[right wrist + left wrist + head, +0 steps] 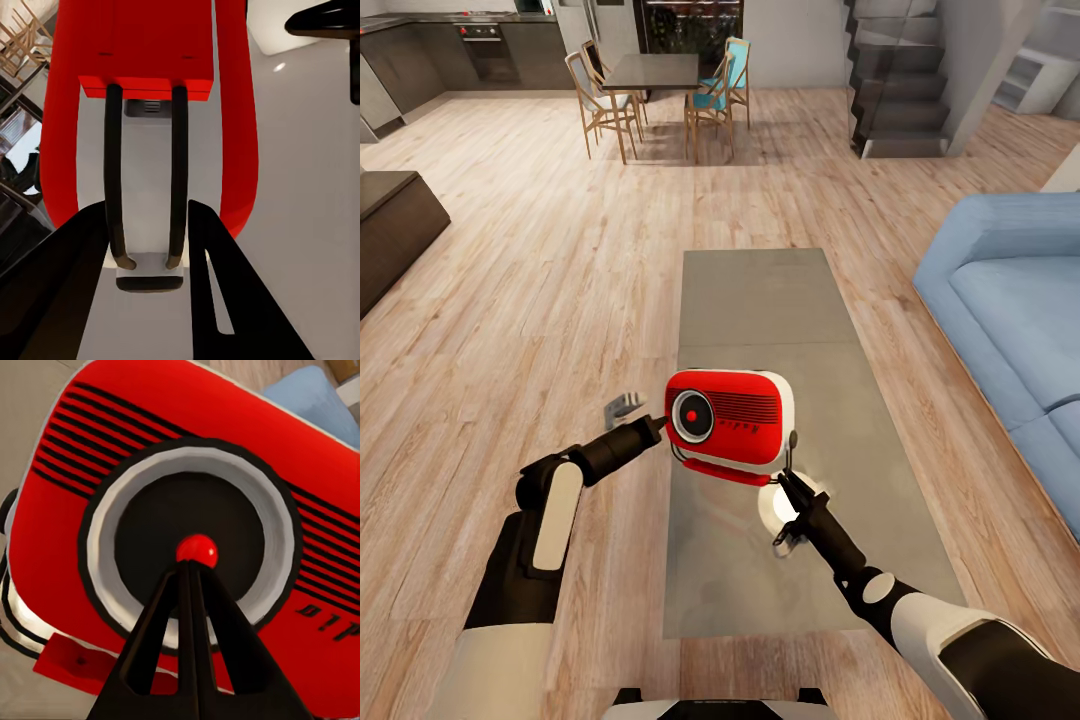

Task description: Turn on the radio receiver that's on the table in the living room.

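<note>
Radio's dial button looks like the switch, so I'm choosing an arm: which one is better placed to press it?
Left. The left gripper, fingers together, points at the radio receiver's red dial button. The right gripper is at its handle.

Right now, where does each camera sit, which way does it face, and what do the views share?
Head view: high on the robot, looking forward and down along the table; both arms show, the left gripper at the radio receiver, the right gripper at its handle.
Left wrist view: along closed fingers at the dial's red button.
Right wrist view: along its fingers at the thin black handle.
Shared: all three show the red radio.
</note>
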Tool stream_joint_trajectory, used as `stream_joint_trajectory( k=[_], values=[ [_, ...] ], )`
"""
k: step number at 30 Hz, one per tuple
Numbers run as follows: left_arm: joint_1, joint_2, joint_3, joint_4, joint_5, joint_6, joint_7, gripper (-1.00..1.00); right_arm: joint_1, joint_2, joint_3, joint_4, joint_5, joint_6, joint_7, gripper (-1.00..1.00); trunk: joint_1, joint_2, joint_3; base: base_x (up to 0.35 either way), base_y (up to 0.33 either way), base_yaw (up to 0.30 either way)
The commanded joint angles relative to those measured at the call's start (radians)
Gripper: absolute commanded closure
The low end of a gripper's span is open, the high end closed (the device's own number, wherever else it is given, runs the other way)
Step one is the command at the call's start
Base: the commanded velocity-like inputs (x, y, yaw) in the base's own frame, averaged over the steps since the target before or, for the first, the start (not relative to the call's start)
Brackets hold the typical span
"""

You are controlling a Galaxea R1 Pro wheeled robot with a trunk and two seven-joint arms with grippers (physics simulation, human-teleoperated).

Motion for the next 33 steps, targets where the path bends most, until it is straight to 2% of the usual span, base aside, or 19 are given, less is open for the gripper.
stream_joint_trajectory(
  k=[1,11,20,26,33],
  values=[
    [-0.005,-0.001,0.000,0.010,0.000,0.000,0.000,1.00,0.000,0.000,-0.006,-0.001,0.002,-0.001,-0.001,1.00,0.000,0.000,0.000,0.000,0.000,0.000],
    [-0.031,-0.018,-0.005,0.045,0.001,0.001,0.000,1.00,0.000,-0.001,-0.006,-0.001,0.002,-0.001,-0.001,1.00,0.000,0.000,0.000,0.000,0.000,0.000],
    [-0.042,-0.020,-0.005,0.052,0.000,0.003,0.000,1.00,0.000,0.001,-0.006,-0.001,0.004,-0.001,-0.001,1.00,0.000,0.000,0.000,0.000,0.000,0.000],
    [-0.085,-0.018,-0.005,0.140,-0.002,0.004,0.000,1.00,0.000,0.003,-0.006,-0.001,0.004,-0.001,-0.001,1.00,0.000,0.000,0.000,0.000,0.000,0.000],
    [-0.106,-0.016,-0.005,0.189,-0.005,0.003,0.001,1.00,0.000,0.004,-0.006,-0.001,0.004,-0.001,-0.001,1.00,0.000,0.000,0.000,0.000,0.000,0.000]
  ],
)
